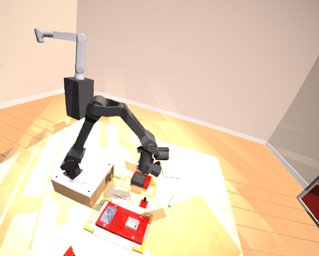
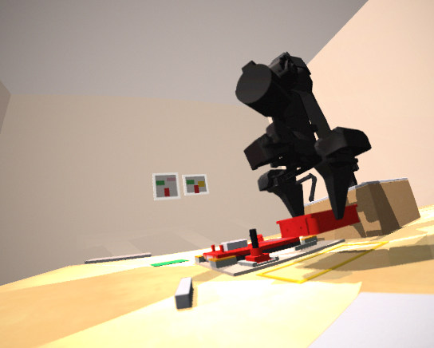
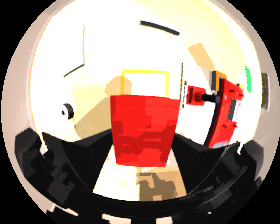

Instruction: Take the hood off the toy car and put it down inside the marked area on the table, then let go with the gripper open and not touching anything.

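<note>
Red plastic sits clamped between the two black fingers (image 2: pixel 338 195) of the end effector (image 2: pixel 317 209): it is the toy car's hood (image 2: pixel 317 223), a flat rectangular panel gripped by its opposite edges. In the exterior view the hood hangs just above the worktop (image 2: pixel 379 319), roughly level and tilted slightly, and appears clear of the surface. In the top view it sits over the yellow-outlined marked area (image 1: pixel 138 185), covering the far part of that rectangle. The wrist view looks straight down on the hood (image 3: pixel 143 128), with one end of the yellow outline showing beyond its far edge.

Just beside the marked area, toward the near side in the top view, stands a small red fixture with a black upright post (image 1: pixel 144 202). Beyond it lies the toy car (image 1: pixel 122 221), a flat red body on a pale base plate with yellow corner brackets, carrying a grey block and a small white panel on top.

To the left of the marked area in the top view, the arm's base rests on a tan box (image 1: pixel 82 182). A small grey block (image 2: pixel 184 293) lies apart on the worktop in the exterior view, and two framed pictures (image 2: pixel 180 186) hang on the far wall.
</note>
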Tool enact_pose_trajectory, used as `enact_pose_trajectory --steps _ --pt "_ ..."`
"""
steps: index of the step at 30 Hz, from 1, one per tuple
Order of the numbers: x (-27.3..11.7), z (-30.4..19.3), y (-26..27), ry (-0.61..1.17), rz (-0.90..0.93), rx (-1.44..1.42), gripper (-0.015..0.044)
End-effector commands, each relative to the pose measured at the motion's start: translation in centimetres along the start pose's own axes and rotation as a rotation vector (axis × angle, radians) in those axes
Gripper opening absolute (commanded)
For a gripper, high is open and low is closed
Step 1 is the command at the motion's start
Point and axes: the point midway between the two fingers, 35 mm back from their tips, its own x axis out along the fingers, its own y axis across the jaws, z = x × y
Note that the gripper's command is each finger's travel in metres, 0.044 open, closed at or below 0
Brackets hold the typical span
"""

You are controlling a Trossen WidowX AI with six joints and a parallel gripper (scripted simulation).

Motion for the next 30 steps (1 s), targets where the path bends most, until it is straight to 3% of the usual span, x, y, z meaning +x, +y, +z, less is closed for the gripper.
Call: enact_pose_trajectory --steps 1,30 --pt "0.5 -0.2 -0.1 0.008 -0.002 -0.001 0.0" --pt "2.1 -0.4 -0.2 0.009 -0.002 -0.001 0.0"
